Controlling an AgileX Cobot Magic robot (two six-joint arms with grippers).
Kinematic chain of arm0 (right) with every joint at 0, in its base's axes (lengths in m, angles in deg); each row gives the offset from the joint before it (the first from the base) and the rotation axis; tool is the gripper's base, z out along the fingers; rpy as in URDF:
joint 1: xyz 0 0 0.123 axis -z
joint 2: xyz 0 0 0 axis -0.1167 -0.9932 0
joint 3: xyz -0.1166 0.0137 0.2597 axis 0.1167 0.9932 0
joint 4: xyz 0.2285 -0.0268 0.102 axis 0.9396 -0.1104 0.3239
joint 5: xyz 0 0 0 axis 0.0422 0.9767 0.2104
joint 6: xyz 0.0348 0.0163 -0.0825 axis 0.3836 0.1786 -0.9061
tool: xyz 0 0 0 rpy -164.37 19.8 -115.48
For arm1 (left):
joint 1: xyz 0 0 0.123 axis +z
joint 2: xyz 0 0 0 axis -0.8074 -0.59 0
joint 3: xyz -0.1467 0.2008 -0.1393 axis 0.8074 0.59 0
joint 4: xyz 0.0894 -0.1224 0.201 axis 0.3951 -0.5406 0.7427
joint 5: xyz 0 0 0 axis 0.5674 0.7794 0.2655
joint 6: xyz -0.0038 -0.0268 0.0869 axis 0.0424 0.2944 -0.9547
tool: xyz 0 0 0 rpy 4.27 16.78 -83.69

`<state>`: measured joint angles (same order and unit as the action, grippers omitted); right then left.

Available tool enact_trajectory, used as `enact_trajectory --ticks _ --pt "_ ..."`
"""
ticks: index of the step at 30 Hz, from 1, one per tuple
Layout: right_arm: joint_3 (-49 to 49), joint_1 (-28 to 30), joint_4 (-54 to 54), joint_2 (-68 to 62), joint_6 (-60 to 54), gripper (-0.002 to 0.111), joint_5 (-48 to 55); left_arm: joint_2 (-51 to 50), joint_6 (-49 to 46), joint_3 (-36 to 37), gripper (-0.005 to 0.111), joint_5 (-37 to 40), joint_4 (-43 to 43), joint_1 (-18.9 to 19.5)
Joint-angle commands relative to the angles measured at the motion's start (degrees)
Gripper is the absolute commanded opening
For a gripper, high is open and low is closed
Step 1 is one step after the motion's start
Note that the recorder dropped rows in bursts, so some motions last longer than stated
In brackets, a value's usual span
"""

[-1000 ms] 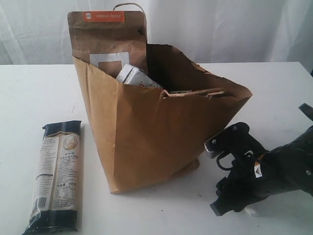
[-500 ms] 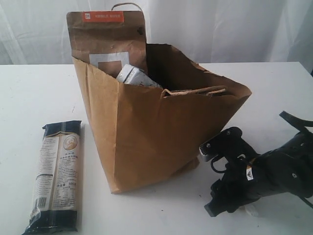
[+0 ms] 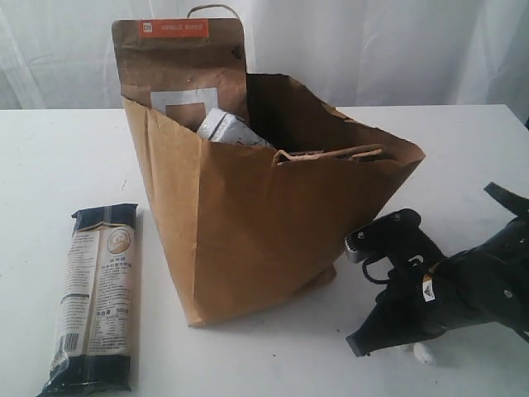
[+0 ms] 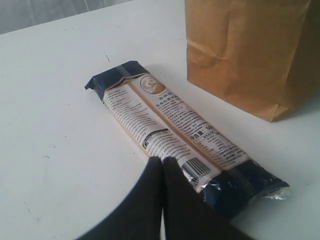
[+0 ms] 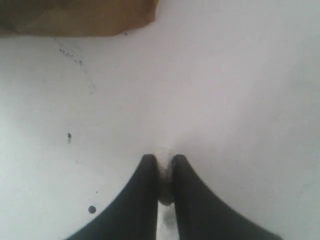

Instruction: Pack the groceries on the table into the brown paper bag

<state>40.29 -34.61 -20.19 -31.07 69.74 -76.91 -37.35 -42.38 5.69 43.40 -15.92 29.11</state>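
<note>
Brown paper bag (image 3: 248, 240) stands upright and open at the middle of the table (image 3: 50, 165), creased sides, near handle (image 3: 331, 155) folded flat over the rim. Inside, at the bag's far-left corner, a brown pouch (image 3: 178, 62) with an orange label sticks up well above the rim. A small pale packet (image 3: 227, 128) leans just in front of it, below the pouch window. Nothing else inside is visible.

Noodle packet (image 3: 95, 298) is outside the bag, flat on the table by the front-left corner, long side running front to back, apart from the bag's left side.

Left gripper (image 4: 162, 161): fingers pressed together, no gap, holding nothing. Tips sit in the air short of the noodle packet (image 4: 175, 130), well above the table. Bag corner (image 4: 245, 50) is beyond the packet.

Right gripper (image 3: 364, 341) is low over the table near the front edge, right of the bag's base, angled down toward the surface. In its wrist view the right gripper (image 5: 164, 159) shows only a thin slit between the fingers with a small white thing held in it. Bag bottom (image 5: 75, 17) is ahead of it.
</note>
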Motion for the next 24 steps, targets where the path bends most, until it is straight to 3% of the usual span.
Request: enact_trajectory --ticks 1,15,24 --pt "0.1 0.5 0.4 7.0 1.6 0.0 3.8 0.3 0.5 0.2 0.0 -0.1 0.1 0.1" --pt "-0.6 0.5 3.0 33.7 1.6 0.0 19.9 0.3 0.5 0.2 0.0 -0.1 0.1 0.1" --pt "-15.1 0.5 3.0 40.9 -0.8 0.0 31.3 0.3 0.5 0.2 0.0 -0.1 0.1 0.1"
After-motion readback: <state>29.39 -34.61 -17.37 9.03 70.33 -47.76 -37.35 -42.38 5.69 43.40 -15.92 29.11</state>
